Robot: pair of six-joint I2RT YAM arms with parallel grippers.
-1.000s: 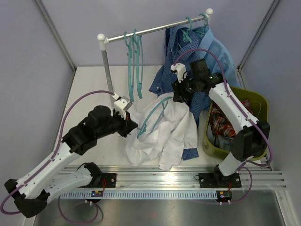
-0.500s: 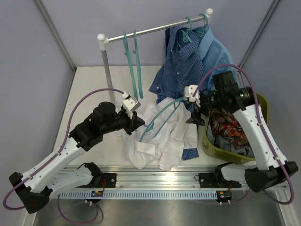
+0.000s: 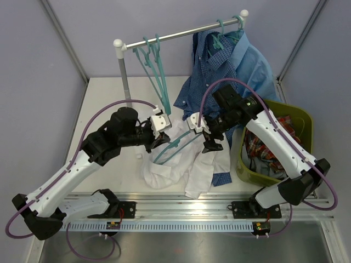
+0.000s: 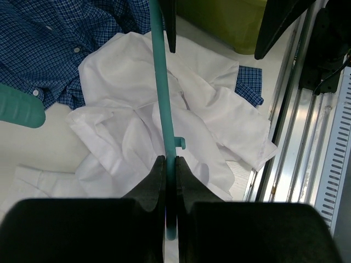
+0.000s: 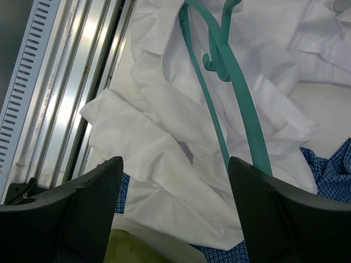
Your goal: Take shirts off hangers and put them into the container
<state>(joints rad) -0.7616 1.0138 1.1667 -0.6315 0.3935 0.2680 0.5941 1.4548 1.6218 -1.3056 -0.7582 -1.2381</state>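
My left gripper (image 3: 159, 139) (image 4: 170, 164) is shut on the bar of a teal hanger (image 3: 176, 144) (image 4: 160, 82). That hanger stands partly out of the crumpled white shirt (image 3: 181, 164) (image 4: 126, 131) on the table. My right gripper (image 3: 208, 143) (image 5: 175, 164) hangs open just above the same white shirt (image 5: 164, 137), with the hanger (image 5: 241, 104) beside its right finger. A dark blue check shirt (image 3: 211, 71) and a light blue shirt (image 3: 256, 60) hang on the rail. The olive container (image 3: 300, 116) at the right holds a red plaid shirt (image 3: 262, 149).
The silver rail (image 3: 181, 34) on its post (image 3: 125, 76) carries empty teal hangers (image 3: 156, 66) at its left end. The metal track (image 3: 181, 205) runs along the near table edge. The hem of the check shirt (image 4: 49, 38) reaches the table behind the white one.
My right gripper has risen a little, moved across and opened over the white shirt. My left gripper has moved right with the hanger.
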